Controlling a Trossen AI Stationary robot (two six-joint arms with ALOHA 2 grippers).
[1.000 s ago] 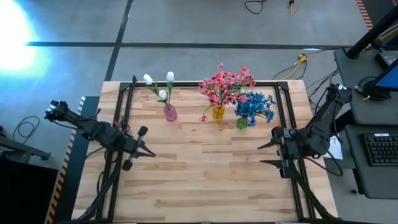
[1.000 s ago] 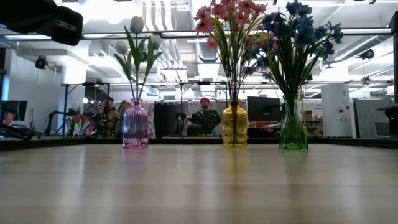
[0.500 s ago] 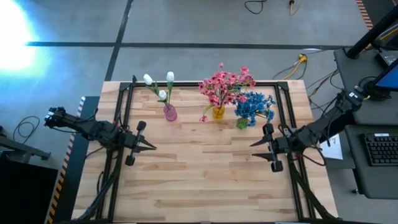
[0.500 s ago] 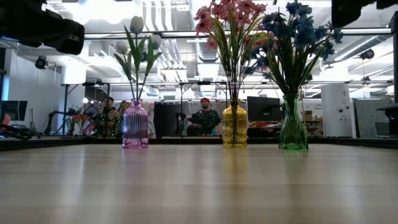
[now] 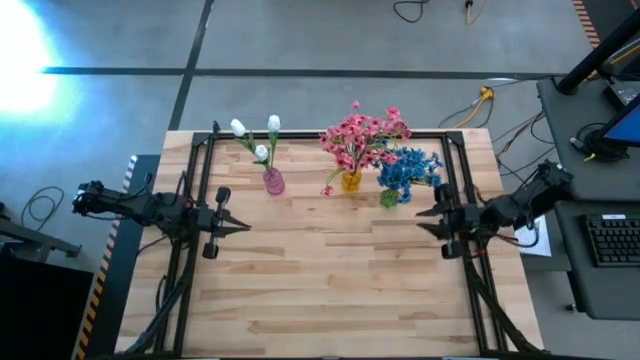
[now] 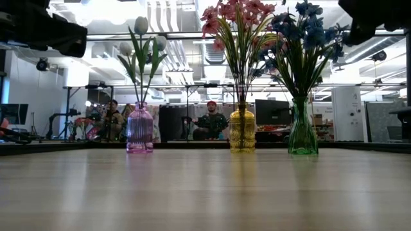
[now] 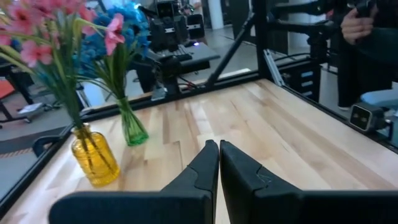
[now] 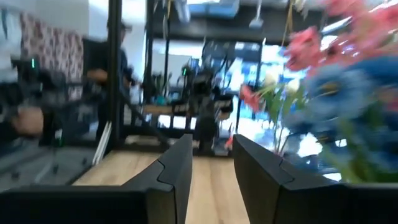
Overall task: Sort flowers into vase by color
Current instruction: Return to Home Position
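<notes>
Since every stem already stands in a vase, what matters for pulling the arms away is how each gripper lies to the row of vases along the far side of the table [image 5: 320, 290].

The left gripper [image 5: 238, 227] hovers over the left part of the table and points toward its middle. Its fingers are pressed together on nothing (the left wrist view shows them meeting tip to tip). Nearest it, farther back and toward the middle but well apart, is the violet vase [image 5: 273, 181] with the white flowers [image 5: 255, 135].

Next comes the yellow vase [image 5: 351, 181] holding the pink flowers [image 5: 362, 133]. Just beside it is the green vase [image 5: 389, 199] holding the blue flowers [image 5: 410, 168]. All the stems rise upright and fan out above the necks.

The right gripper [image 5: 424, 222] hangs near the green vase, a little to its front. Its fingers are parted and empty, and it too points toward the middle. This arm is the closer one to any blossom, so I judge that its retreat needs more care. Drawing back toward its own side would lead it away from the blue flowers.

Bare wood in front of the row leaves both arms room. The black frame [image 5: 203, 165] along the table's sides is the only edge close by.
</notes>
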